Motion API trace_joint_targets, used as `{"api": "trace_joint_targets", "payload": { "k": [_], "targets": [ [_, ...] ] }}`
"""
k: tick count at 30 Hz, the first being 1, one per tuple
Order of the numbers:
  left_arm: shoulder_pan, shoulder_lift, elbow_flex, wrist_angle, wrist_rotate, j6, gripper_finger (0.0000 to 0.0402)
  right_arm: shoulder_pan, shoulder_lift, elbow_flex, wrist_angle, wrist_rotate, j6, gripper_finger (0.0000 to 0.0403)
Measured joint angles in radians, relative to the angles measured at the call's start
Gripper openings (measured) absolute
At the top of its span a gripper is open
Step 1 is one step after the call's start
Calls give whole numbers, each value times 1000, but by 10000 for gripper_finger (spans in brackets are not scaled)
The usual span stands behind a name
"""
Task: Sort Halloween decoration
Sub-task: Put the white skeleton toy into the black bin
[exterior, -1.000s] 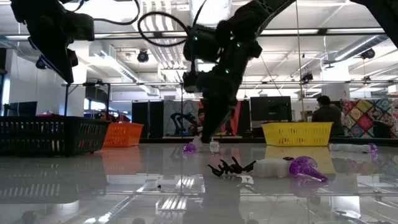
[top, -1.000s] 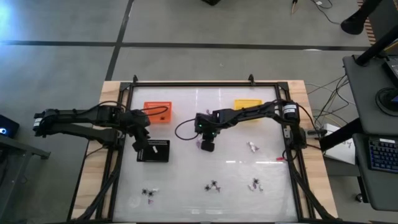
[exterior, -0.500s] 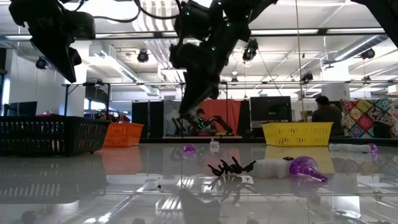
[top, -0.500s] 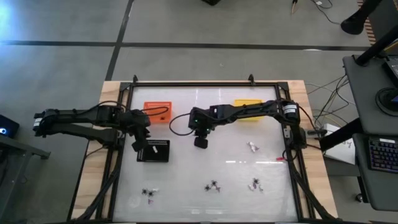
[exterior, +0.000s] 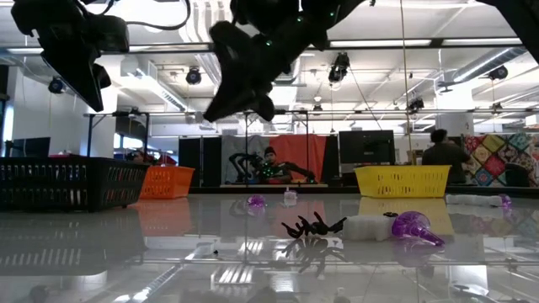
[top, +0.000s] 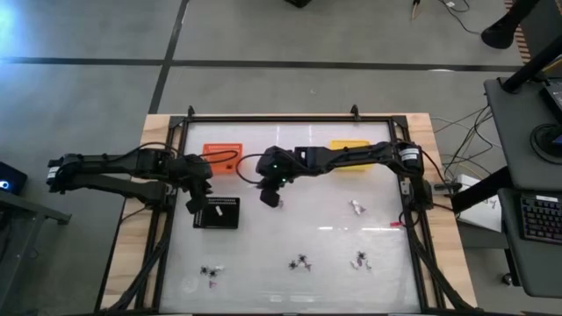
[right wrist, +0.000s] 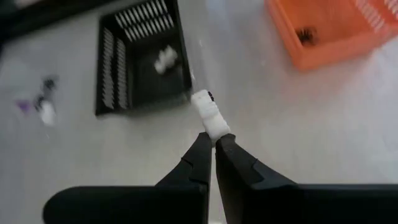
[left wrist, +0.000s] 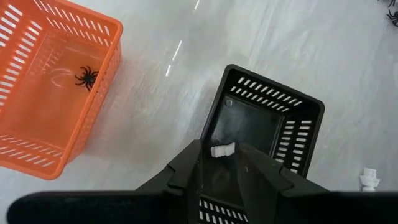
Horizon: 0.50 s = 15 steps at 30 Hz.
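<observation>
My right gripper [right wrist: 210,142] hangs over the table's middle [top: 270,197], just right of the black tray [top: 217,212], shut on a white trinket [right wrist: 208,118]. My left gripper [left wrist: 222,171] waits open above the black tray [left wrist: 261,134], where another white trinket [left wrist: 221,150] lies on the floor. A black spider [left wrist: 85,76] lies in the orange tray [top: 222,159]. Other trinkets lie loose on the table: a white one [top: 357,208], a spider [top: 301,262], a purple one [exterior: 413,227] and a small group [top: 211,272]. My right gripper pinches the white trinket by its near end [right wrist: 214,130] between the two fingertips. The fingers slant down from the table's right. The trinket juts out beyond the tips, lifted clear of the table.
The yellow tray [top: 349,149] stands at the far right. A black frame [top: 290,118] runs around the table. There is bare glossy surface between the black tray and the loose trinkets near the front edge. People show in the room beyond the table [exterior: 438,151].
My right gripper has risen from the table and moved left toward the black tray, carrying the white trinket clear of the surface. A purple trinket and a small white piece stay on the table where it was. My left arm has kept still.
</observation>
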Motion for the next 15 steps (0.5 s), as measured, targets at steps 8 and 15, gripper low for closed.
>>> {"api": "trace_joint_targets", "payload": {
  "k": [8,15],
  "targets": [
    [0,-37,0,17,-106,26,77,21,4,0,115,-1,56,9],
    [0,-81,0,23,-115,26,77,26,5,0,215,0,129,9]
  ]
}}
